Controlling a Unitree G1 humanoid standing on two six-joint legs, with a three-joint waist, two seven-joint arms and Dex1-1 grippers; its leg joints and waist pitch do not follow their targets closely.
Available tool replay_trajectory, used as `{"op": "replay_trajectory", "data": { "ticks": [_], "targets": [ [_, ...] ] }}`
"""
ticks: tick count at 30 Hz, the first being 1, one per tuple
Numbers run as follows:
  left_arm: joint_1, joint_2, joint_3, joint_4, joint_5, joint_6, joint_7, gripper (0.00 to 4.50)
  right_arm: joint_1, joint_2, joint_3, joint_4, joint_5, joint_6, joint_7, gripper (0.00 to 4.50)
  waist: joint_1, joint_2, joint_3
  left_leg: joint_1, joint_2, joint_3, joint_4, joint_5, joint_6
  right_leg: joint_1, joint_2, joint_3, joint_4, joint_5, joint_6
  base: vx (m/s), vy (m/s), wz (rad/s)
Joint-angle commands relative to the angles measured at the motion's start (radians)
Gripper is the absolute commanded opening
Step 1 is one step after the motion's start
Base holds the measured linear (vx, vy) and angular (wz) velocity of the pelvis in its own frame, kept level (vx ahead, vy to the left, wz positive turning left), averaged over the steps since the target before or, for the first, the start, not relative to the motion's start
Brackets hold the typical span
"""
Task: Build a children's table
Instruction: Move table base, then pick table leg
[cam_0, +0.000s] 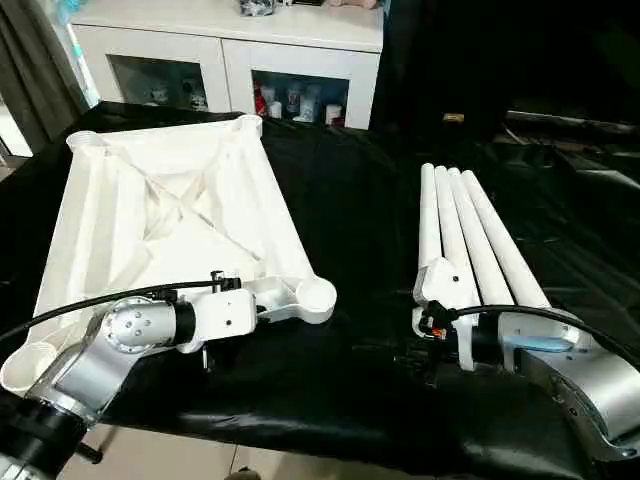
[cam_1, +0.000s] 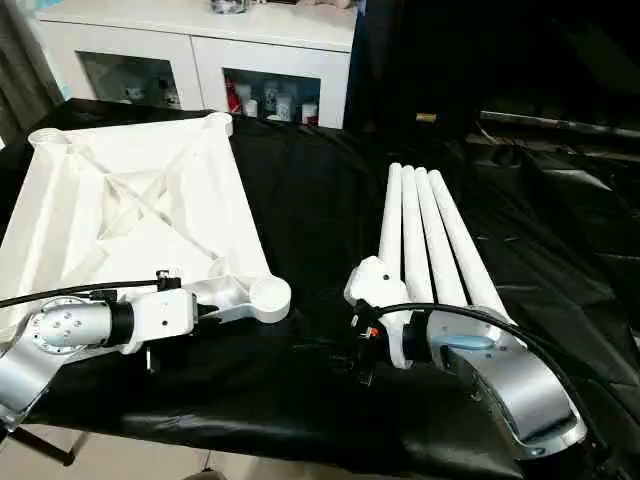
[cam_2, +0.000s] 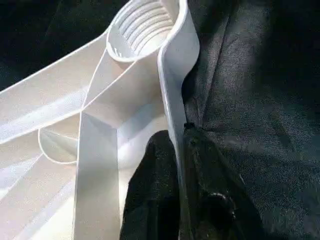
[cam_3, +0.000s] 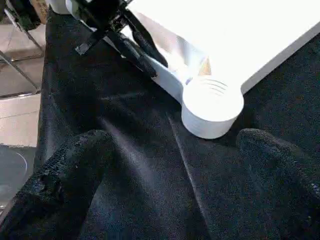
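The children's table lies in parts on the black-draped work table. Its white tabletop rests ribbed side up at the left. My left gripper is shut on the tabletop's near rim, just beside the round corner socket; one black finger is inside the rim and the other outside. Several long white tube legs lie side by side at the right. At their near ends my right gripper stands wide open over the cloth, holding nothing and facing that same socket.
A white cabinet with glass doors stands behind the work table. Bare black cloth stretches between the tabletop and the legs. The table's front edge runs close below both forearms, with pale floor beyond it.
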Motion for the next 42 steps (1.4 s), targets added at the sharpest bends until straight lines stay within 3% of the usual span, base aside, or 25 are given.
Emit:
{"op": "replay_trajectory", "data": {
  "ticks": [1, 6, 17, 19, 22, 27, 29, 30, 31, 32, 34, 36, 37, 38, 39, 40, 42],
  "targets": [
    [-0.036, -0.001, -0.01, 0.048, 0.01, -0.096, -0.041, 0.02, -0.001, 0.002, -0.004, -0.008, -0.012, -0.008, -0.015, 4.5, 0.005, 0.007, -0.052, 0.008, 0.097, -0.04, -0.089, -0.242, 0.005, 0.038, -0.111, 0.074, -0.094, -0.263, -0.15, 0.0, 0.0, 0.0],
    [-0.088, -0.019, -0.015, 0.161, 0.013, -0.14, -0.059, 0.02, -0.001, 0.005, -0.007, -0.011, -0.014, -0.006, -0.023, 4.5, 0.012, 0.01, -0.055, 0.013, 0.099, -0.036, -0.087, -0.221, -0.001, 0.038, -0.112, 0.074, -0.086, -0.184, -0.178, 0.0, 0.0, 0.0],
    [-0.234, -0.036, -0.019, 0.427, 0.064, -0.285, -0.058, 0.02, 0.002, 0.01, -0.011, -0.017, -0.027, -0.005, -0.048, 4.5, 0.015, 0.007, -0.054, 0.014, 0.103, -0.039, -0.091, -0.255, -0.026, 0.041, -0.119, 0.075, -0.092, -0.267, -0.145, 0.0, 0.0, 0.0],
    [-0.244, -0.041, -0.011, 0.451, 0.045, -0.296, -0.081, 0.58, -0.001, 0.015, -0.015, -0.022, -0.022, 0.0, -0.053, 4.5, 0.015, 0.012, -0.056, 0.013, 0.103, -0.039, -0.09, -0.243, -0.026, 0.042, -0.119, 0.076, -0.09, -0.246, -0.149, 0.0, 0.0, 0.0],
    [-0.242, -0.04, 0.011, 0.434, -0.016, -0.297, -0.149, 0.75, 0.001, 0.02, -0.019, -0.028, -0.015, 0.006, -0.058, 4.5, 0.014, 0.005, -0.057, 0.014, 0.105, -0.037, -0.089, -0.224, -0.025, 0.044, -0.121, 0.075, -0.083, -0.193, -0.171, 0.0, 0.0, 0.0],
    [-0.221, -0.032, 0.048, 0.372, -0.089, -0.279, -0.193, 1.08, 0.01, 0.022, -0.022, -0.037, -0.015, 0.006, -0.066, 4.5, 0.014, 0.012, -0.058, 0.015, 0.107, -0.034, -0.089, -0.211, -0.023, 0.044, -0.12, 0.074, -0.079, -0.154, -0.194, 0.0, 0.0, 0.0],
    [-0.212, -0.023, 0.059, 0.351, -0.107, -0.283, -0.199, 1.41, 0.011, 0.025, -0.024, -0.042, -0.012, 0.01, -0.073, 4.5, 0.012, 0.016, -0.057, 0.014, 0.107, -0.033, -0.09, -0.228, -0.03, 0.044, -0.117, 0.074, -0.078, -0.15, -0.203, 0.0, 0.0, 0.0],
    [-0.187, -0.005, 0.077, 0.291, -0.137, -0.254, -0.207, 1.5, 0.01, 0.023, -0.024, -0.046, -0.018, 0.009, -0.079, 4.5, 0.012, 0.021, -0.055, 0.014, 0.105, -0.033, -0.09, -0.242, -0.033, 0.044, -0.116, 0.074, -0.08, -0.17, -0.199, 0.0, 0.0, 0.0],
    [-0.151, 0.016, 0.111, 0.205, -0.183, -0.201, -0.206, 1.5, 0.002, 0.029, -0.028, -0.05, -0.023, 0.025, -0.099, 4.5, 0.012, 0.02, -0.056, 0.016, 0.108, -0.034, -0.091, -0.25, -0.039, 0.045, -0.12, 0.075, -0.077, -0.174, -0.199, 0.0, 0.0, 0.0],
    [-0.126, 0.031, 0.135, 0.142, -0.215, -0.161, -0.205, 1.52, -0.004, 0.033, -0.033, -0.052, -0.026, 0.037, -0.113, 4.5, 0.006, 0.018, -0.053, 0.011, 0.109, -0.036, -0.095, -0.252, -0.045, 0.046, -0.118, 0.075, -0.075, -0.179, -0.205, 0.0, 0.0, 0.0],
    [-0.081, 0.056, 0.195, 0.032, -0.273, -0.067, -0.179, 1.62, -0.048, 0.067, -0.059, -0.033, -0.025, 0.127, -0.184, 4.5, -0.004, 0.017, -0.05, 0.013, 0.104, -0.034, -0.096, -0.259, -0.051, 0.042, -0.112, 0.073, -0.076, -0.209, -0.211, 0.0, 0.0, 0.0],
    [-0.065, 0.048, 0.256, -0.068, -0.317, 0.086, -0.103, 1.93, -0.145, 0.153, -0.122, 0.067, -0.028, 0.226, -0.311, 4.5, -0.015, -0.003, -0.046, 0.018, 0.094, -0.03, -0.089, -0.273, -0.054, 0.037, -0.11, 0.073, -0.085, -0.318, -0.204, 0.0, 0.0, 0.0],
    [-0.065, 0.048, 0.256, -0.068, -0.317, 0.086, -0.103, 1.93, -0.145, 0.153, -0.122, 0.067, -0.028, 0.226, -0.311, 4.5, -0.016, 0.004, -0.044, 0.017, 0.09, -0.033, -0.085, -0.275, -0.056, 0.033, -0.115, 0.072, -0.085, -0.362, -0.201, 0.0, 0.0, 0.0],
    [-0.066, 0.023, 0.259, -0.135, -0.312, 0.203, -0.044, 2.08, -0.232, 0.22, -0.162, 0.2, -0.071, 0.217, -0.431, 4.5, -0.015, -0.001, -0.043, 0.021, 0.093, -0.032, -0.085, -0.287, -0.063, 0.03, -0.114, 0.071, -0.096, -0.431, -0.175, 0.0, 0.0, 0.0],
    [-0.067, 0.007, 0.259, -0.167, -0.311, 0.266, -0.011, 2.08, -0.272, 0.248, -0.176, 0.265, -0.098, 0.203, -0.491, 4.5, -0.018, 0.005, -0.04, 0.026, 0.094, -0.033, -0.085, -0.294, -0.076, 0.022, -0.114, 0.072, -0.093, -0.445, -0.175, 0.0, 0.0, 0.0],
    [-0.068, -0.019, 0.258, -0.186, -0.324, 0.307, 0.019, 2.24, -0.31, 0.273, -0.195, 0.327, -0.11, 0.199, -0.542, 4.5, -0.021, 0.0, -0.041, 0.029, 0.092, -0.033, -0.088, -0.321, -0.094, 0.023, -0.108, 0.068, -0.1, -0.483, -0.148, 0.0, 0.0, 0.0],
    [-0.059, -0.05, 0.255, -0.217, -0.354, 0.356, 0.058, 2.39, -0.357, 0.301, -0.215, 0.399, -0.118, 0.194, -0.598, 4.5, -0.016, 0.007, -0.045, 0.037, 0.093, -0.025, -0.09, -0.312, -0.098, 0.015, -0.101, 0.074, -0.095, -0.395, -0.153, 0.0, 0.0, 0.0]
  ]
}}
